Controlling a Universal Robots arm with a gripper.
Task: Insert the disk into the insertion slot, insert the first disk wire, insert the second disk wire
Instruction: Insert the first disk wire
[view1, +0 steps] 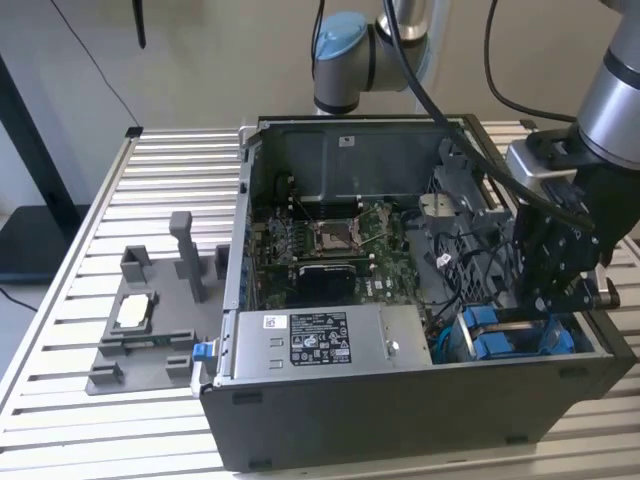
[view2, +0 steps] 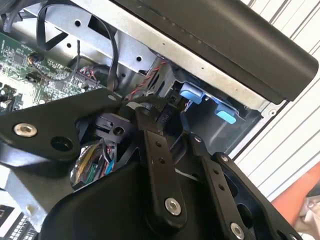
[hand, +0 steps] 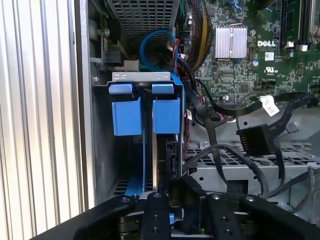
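Observation:
The disk (hand: 169, 152) stands on edge inside the insertion slot (hand: 142, 76), a grey metal bay with blue tabs (hand: 166, 114) at the case's front corner on the exterior view's right. In the exterior view its blue carrier (view1: 510, 335) shows under the arm. My gripper (view1: 545, 300) reaches down into that corner. In the first wrist view the gripper (hand: 184, 186) is drawn together on a small black plug of a disk wire, right against the disk's connector end. Another black wire plug (hand: 255, 140) hangs loose beside the bay.
The open computer case (view1: 400, 420) lies on a slatted metal table (view1: 170, 180). Inside are the green board (view1: 330, 240), a long grey power-supply box (view1: 320, 340) and bundles of black cables (hand: 210, 125). A grey fixture (view1: 150, 320) stands on the exterior view's left.

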